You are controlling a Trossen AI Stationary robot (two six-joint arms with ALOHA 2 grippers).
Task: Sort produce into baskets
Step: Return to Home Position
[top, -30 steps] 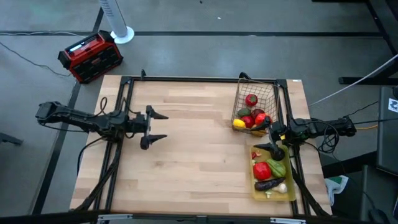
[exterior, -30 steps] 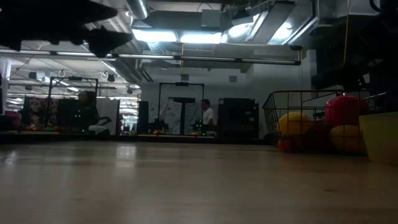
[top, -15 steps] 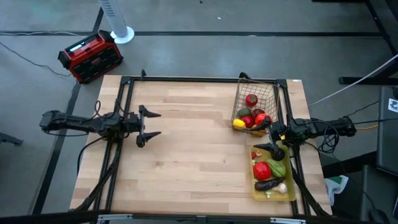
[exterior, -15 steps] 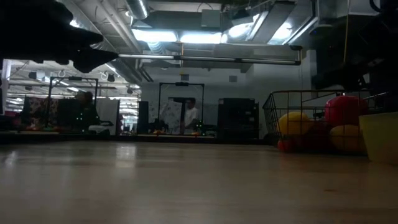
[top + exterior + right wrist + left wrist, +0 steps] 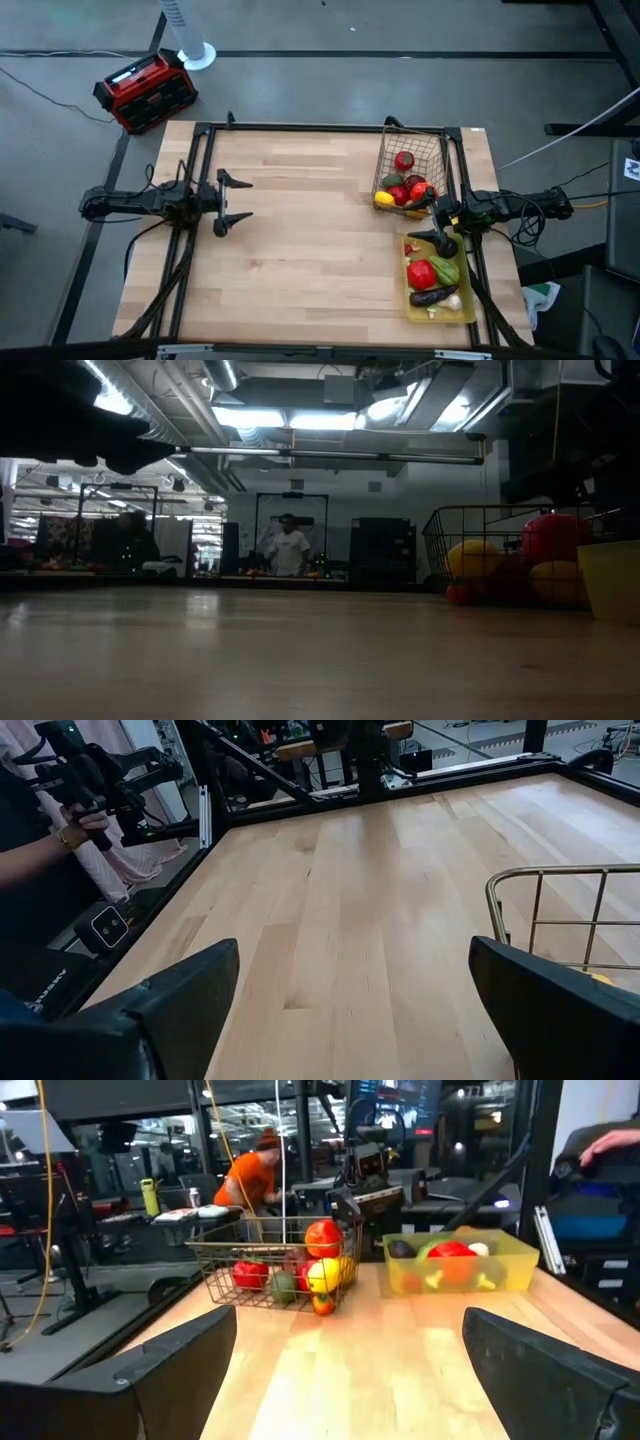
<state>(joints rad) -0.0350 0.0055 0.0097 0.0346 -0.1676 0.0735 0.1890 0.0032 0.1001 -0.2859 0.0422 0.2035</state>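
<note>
Produce (image 5: 404,161) fills the wire basket (image 5: 426,150) and yellow tray (image 5: 455,1277) at the bench's (image 5: 310,250) right edge — the low view cuts off the tray. The right claw (image 5: 425,221) hovers between them and the left claw (image 5: 245,199) over the left side, both spread apart.

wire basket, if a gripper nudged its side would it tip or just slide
Likely slides: the wire basket looks wider than tall, with produce weighting its floor. The thin mesh probably keeps it light, so a low push may move it. That produce could roll inside.
</note>
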